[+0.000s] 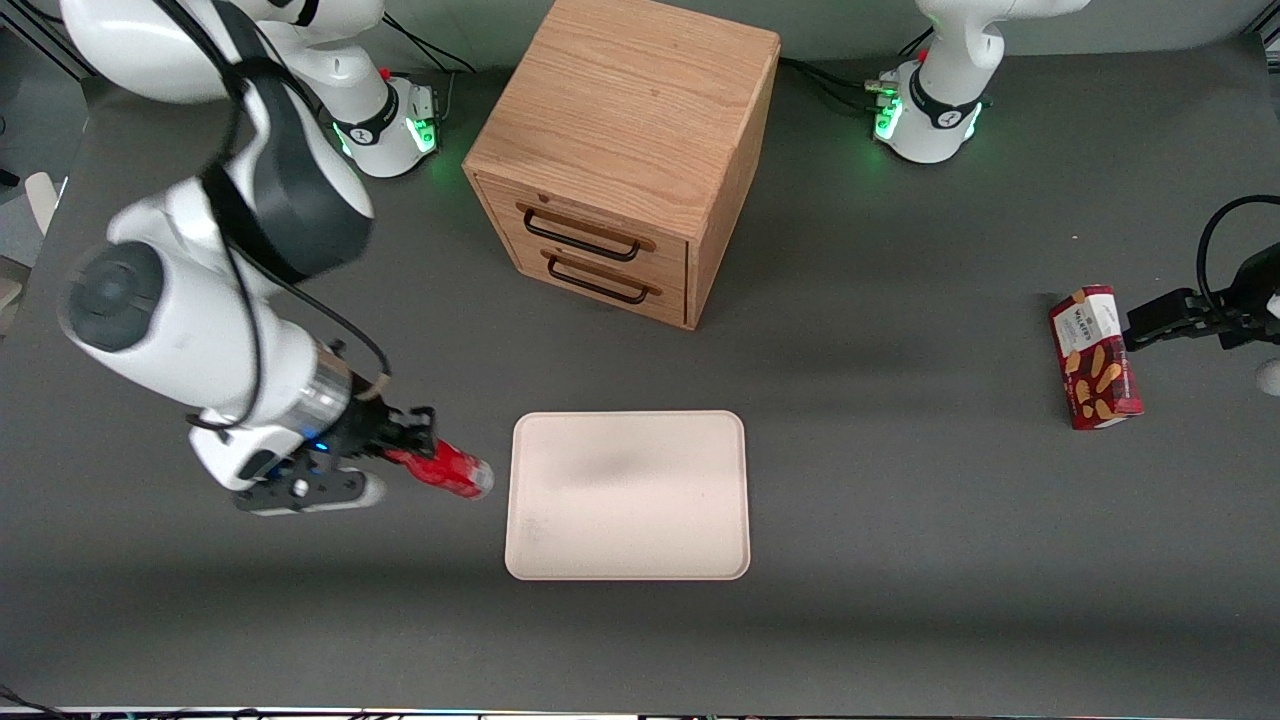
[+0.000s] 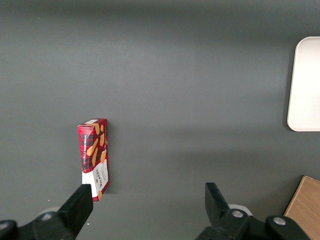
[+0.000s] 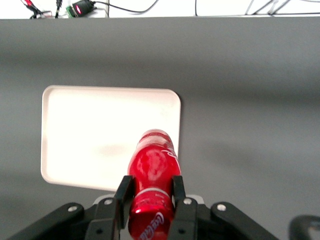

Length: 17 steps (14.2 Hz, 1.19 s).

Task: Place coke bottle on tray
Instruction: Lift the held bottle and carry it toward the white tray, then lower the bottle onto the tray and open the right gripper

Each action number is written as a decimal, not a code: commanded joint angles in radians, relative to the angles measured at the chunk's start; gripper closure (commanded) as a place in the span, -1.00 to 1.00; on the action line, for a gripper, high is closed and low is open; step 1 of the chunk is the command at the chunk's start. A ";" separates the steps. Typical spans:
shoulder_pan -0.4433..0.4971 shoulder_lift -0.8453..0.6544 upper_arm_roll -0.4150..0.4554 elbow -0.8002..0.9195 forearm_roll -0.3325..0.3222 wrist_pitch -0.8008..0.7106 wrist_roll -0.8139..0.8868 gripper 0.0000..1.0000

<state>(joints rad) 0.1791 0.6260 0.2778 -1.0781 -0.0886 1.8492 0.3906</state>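
Observation:
My gripper [image 1: 412, 447] is shut on the coke bottle [image 1: 450, 472], a small red bottle held nearly upright above the table with its silvery base pointing down. The bottle hangs just beside the tray's short edge at the working arm's end, not over it. In the right wrist view the black fingers [image 3: 123, 195] clamp the coke bottle [image 3: 152, 170] on both sides, and the pale tray [image 3: 90, 135] lies flat with nothing on it.
A wooden two-drawer cabinet [image 1: 625, 150] stands farther from the front camera than the tray. A red biscuit box [image 1: 1095, 357] lies toward the parked arm's end of the table, also seen as the biscuit box [image 2: 94, 157] in the left wrist view.

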 commanded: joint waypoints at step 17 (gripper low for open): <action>0.043 0.256 0.067 0.014 -0.261 0.225 0.116 1.00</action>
<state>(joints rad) 0.2209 0.8864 0.3363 -1.0645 -0.3202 2.0829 0.4688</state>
